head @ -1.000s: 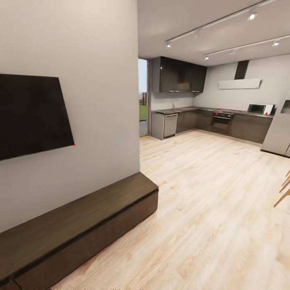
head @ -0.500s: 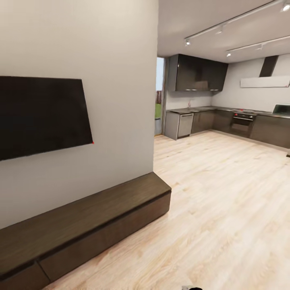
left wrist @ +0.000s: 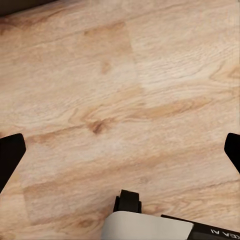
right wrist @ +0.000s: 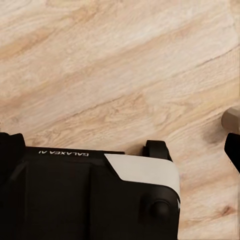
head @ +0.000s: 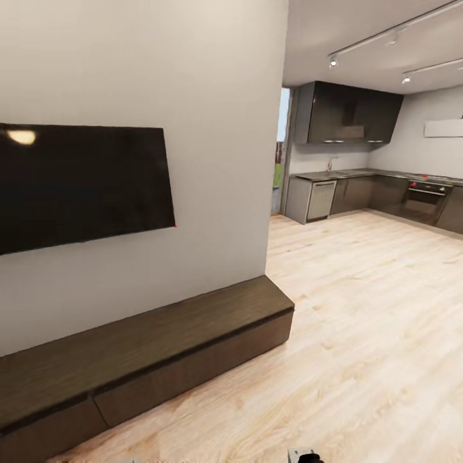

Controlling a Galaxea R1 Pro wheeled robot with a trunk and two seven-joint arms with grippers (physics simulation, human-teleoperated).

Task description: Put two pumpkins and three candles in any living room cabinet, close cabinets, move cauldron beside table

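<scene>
Cabinet (head: 161,347), the long low dark-brown unit, runs along the foot of the wall under a black television (head: 77,186), its drawer fronts all flush and shut. Pale wood floor (head: 360,360) stretches past it toward a dark kitchen (head: 366,161) at the far end.

Both wrist cameras look straight down at floorboards. The left end effector (left wrist: 120,152) has its dark fingertips at opposite edges of its view, spread wide with nothing between them. The right end effector's fingers barely enter its picture, so I cannot tell how far apart they stand.

The robot seems to be in transit, likely searching. The sensible course is to keep the arms tucked, sweep the head across the living room for pumpkins, candles and cauldron, and stay wide of the cabinet's corner.
</scene>
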